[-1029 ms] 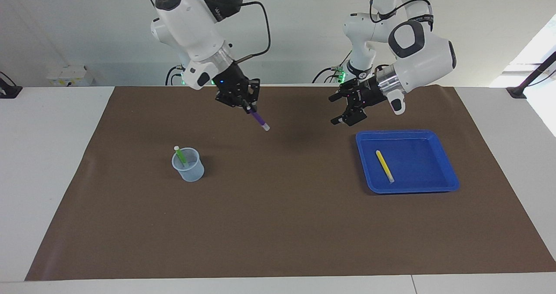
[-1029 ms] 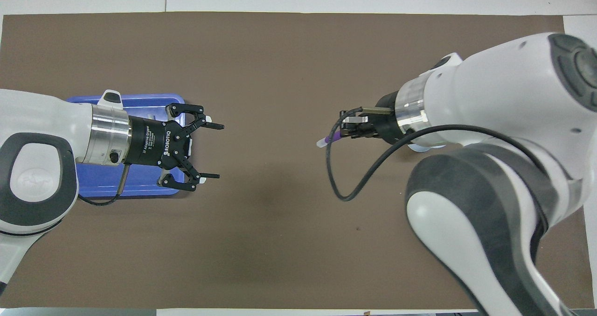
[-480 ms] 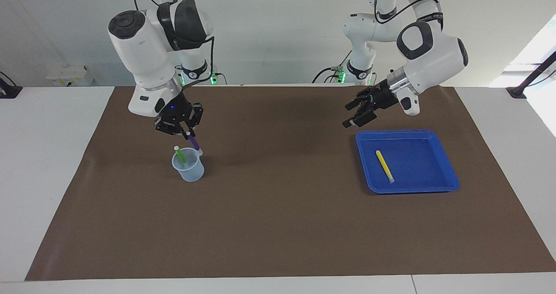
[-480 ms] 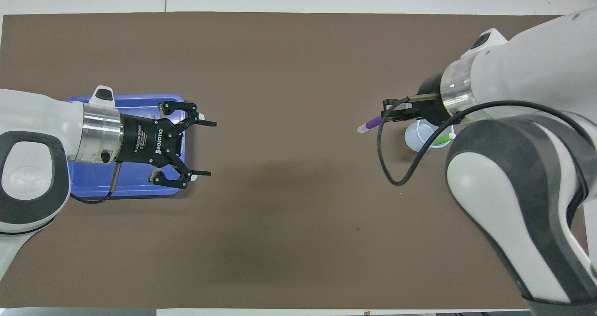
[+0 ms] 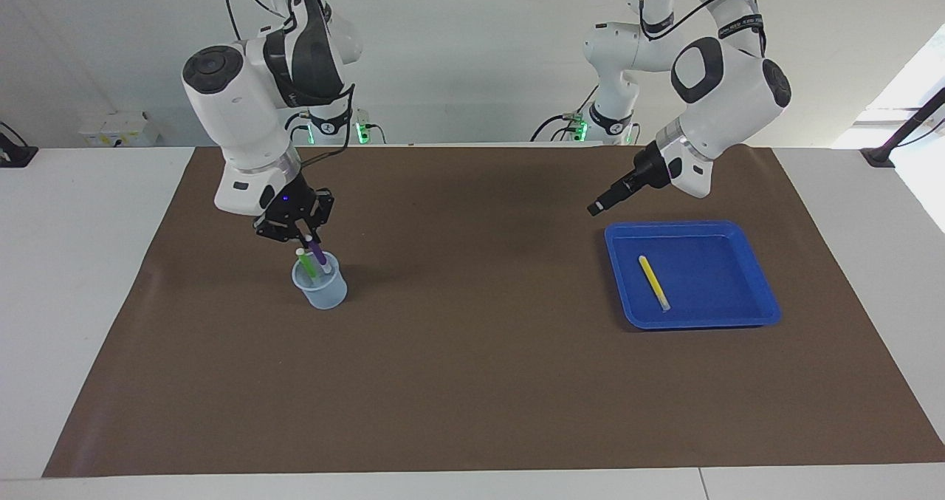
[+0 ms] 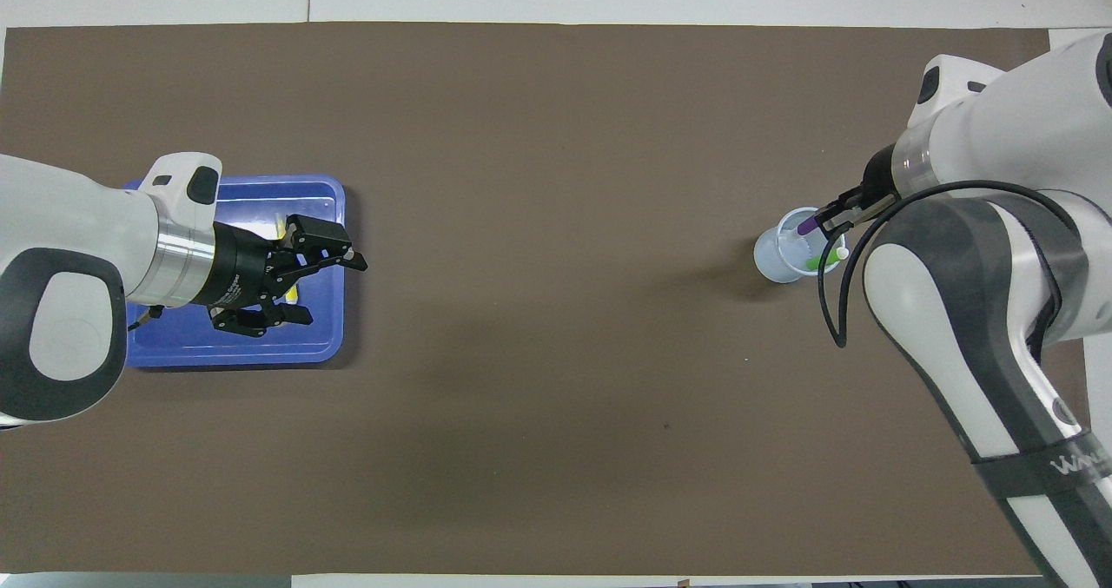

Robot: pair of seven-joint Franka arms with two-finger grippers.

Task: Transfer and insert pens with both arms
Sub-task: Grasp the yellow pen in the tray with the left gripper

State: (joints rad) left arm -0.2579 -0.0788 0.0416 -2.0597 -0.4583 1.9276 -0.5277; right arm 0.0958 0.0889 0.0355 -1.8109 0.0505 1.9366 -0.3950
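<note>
My right gripper (image 5: 306, 235) is shut on the purple pen (image 5: 316, 252) and holds it slanted over the clear cup (image 5: 322, 293), with its pale tip inside the cup's mouth. The green pen (image 5: 305, 264) leans in the same cup. In the overhead view the right gripper (image 6: 834, 220) and purple pen (image 6: 806, 221) are at the rim of the cup (image 6: 773, 262), beside the green pen (image 6: 821, 262). The yellow pen (image 5: 653, 282) lies in the blue tray (image 5: 709, 317). My left gripper (image 5: 595, 208) is open in the air over the tray's edge nearest the cup. In the overhead view the left gripper (image 6: 334, 291) covers most of the yellow pen in the tray (image 6: 261, 353).
A brown mat (image 5: 472, 382) covers the table between the cup and the tray. The white bases of my two arms, with green lights (image 5: 609, 116) (image 5: 332, 125), stand at the robots' edge of the table. A black cable (image 6: 834, 310) hangs from my right wrist.
My right gripper carried the purple pen from over the middle of the mat to the cup and lowered its tip into it. My left gripper drew back over the tray and turned its wrist.
</note>
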